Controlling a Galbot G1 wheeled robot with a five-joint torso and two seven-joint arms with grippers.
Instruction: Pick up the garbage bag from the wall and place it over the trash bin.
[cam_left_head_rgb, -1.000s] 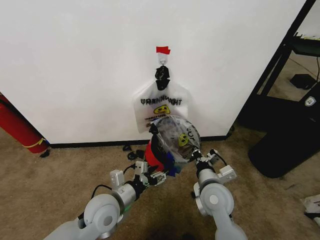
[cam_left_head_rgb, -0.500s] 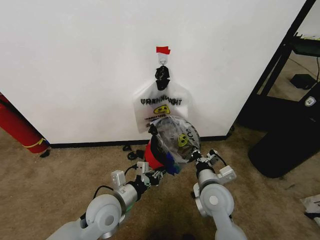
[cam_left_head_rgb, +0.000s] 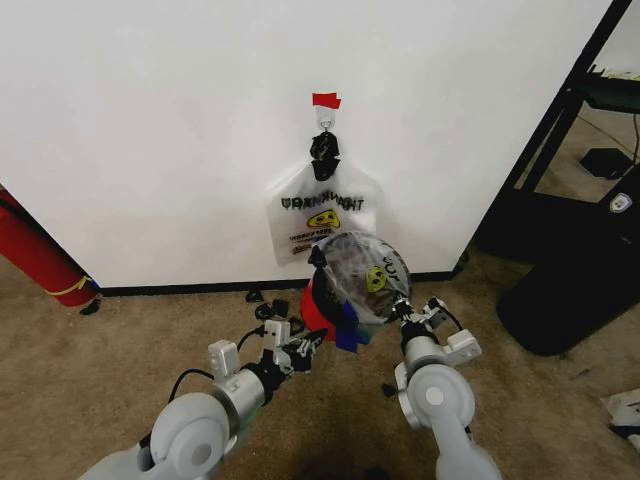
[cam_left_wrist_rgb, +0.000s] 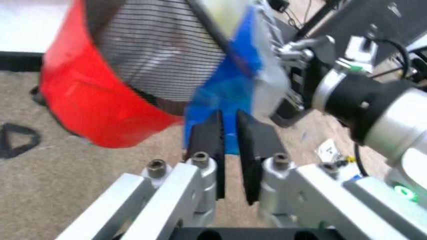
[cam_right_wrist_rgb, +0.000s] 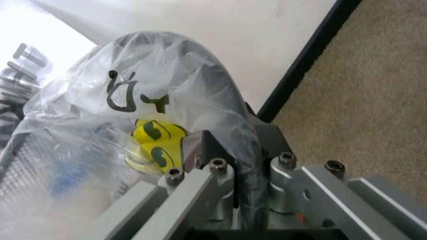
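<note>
The garbage bag (cam_left_head_rgb: 365, 275) is a clear plastic bag with a yellow smiley. It is stretched over the mouth of the trash bin (cam_left_head_rgb: 318, 312), a black mesh bucket with a red base, tilted low in front of the wall (cam_left_head_rgb: 150, 130). My left gripper (cam_left_head_rgb: 300, 348) sits at the bin's near left, its fingers nearly together, empty, just short of the blue flap. My right gripper (cam_left_head_rgb: 400, 313) is on the bin's right, shut on the bag's plastic (cam_right_wrist_rgb: 133, 100) and the dark rim.
A second smiley "THANK YOU" bag (cam_left_head_rgb: 322, 215) hangs from the hook (cam_left_head_rgb: 325, 118) under a red tape piece (cam_left_head_rgb: 326, 100). A red cylinder (cam_left_head_rgb: 35, 255) leans at the far left. A black stand (cam_left_head_rgb: 570, 290) fills the right. The floor is brown carpet.
The bin and bag have shifted slightly to the right. My left gripper has risen a little, now drawn back to the left of the bin's blue flap.
</note>
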